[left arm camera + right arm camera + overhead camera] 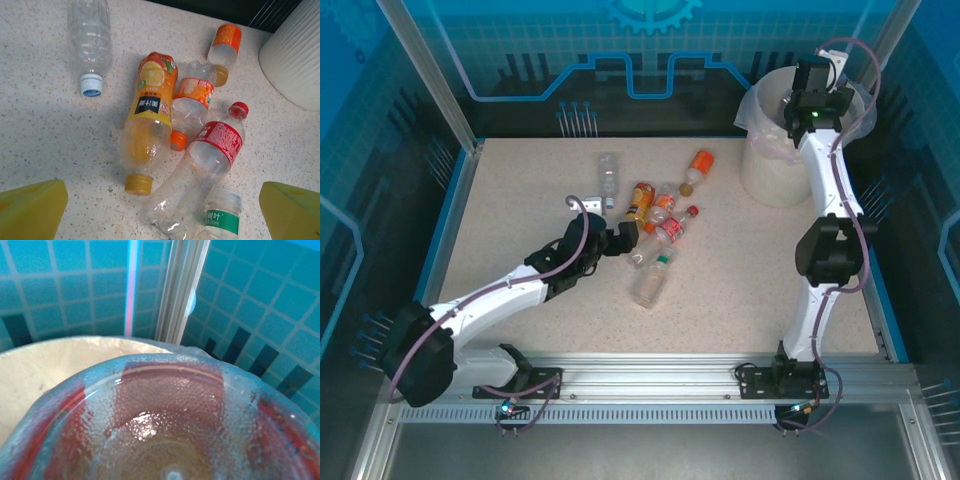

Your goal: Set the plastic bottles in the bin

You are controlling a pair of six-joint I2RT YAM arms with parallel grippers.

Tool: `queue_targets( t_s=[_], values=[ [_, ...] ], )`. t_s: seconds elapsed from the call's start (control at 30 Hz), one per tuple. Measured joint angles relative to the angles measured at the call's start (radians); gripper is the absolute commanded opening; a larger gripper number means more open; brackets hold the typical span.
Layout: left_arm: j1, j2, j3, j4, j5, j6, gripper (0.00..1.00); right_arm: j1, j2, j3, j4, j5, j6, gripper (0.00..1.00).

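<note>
Nearest us, the left end effector (625, 238) hangs with its yellow fingers (30, 210) spread wide above the plastic bottles (655, 215), which lie in a loose cluster on the middle of the bench (515, 195). A green-capped bottle (220, 212) lies at the near end of the cluster, touching a red-capped bottle (215, 150). Beyond those we see orange-labelled bottles (150, 110) and a clear bottle (90, 40) apart to the left. At the far right stands the bin (770, 175), and over its opening the right end effector (810, 85) grips a red-labelled bottle (170, 415).
</note>
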Motion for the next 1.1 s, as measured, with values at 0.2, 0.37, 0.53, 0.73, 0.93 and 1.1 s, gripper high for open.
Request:
queue_targets(
  t_s=[0.2,0.37,0.53,0.73,0.93,1.1],
  values=[
    [0.001,0.053,0.04,-0.003,0.033,-0.017,0.99,-0.027,-0.01,-0.075,0.021,0.009,-0.014,0.59],
    [0.001,0.063,0.06,-0.003,0.055,-0.02,0.99,-0.03,-0.01,-0.072,0.048,0.041,-0.029,0.79],
    [0.001,0.063,0.061,-0.004,0.062,-0.021,0.99,-0.029,-0.009,-0.048,0.051,0.088,-0.027,0.91],
    [0.001,0.063,0.06,-0.009,0.061,-0.021,0.99,-0.03,0.002,0.048,-0.002,0.093,0.019,0.96],
    [0.001,0.063,0.06,-0.011,0.061,-0.028,0.99,-0.03,0.004,0.126,-0.08,0.06,0.047,1.0],
    [0.001,0.063,0.06,-0.018,0.061,-0.04,0.99,-0.022,0.004,0.138,-0.154,0.0,0.059,1.0]
  ],
)
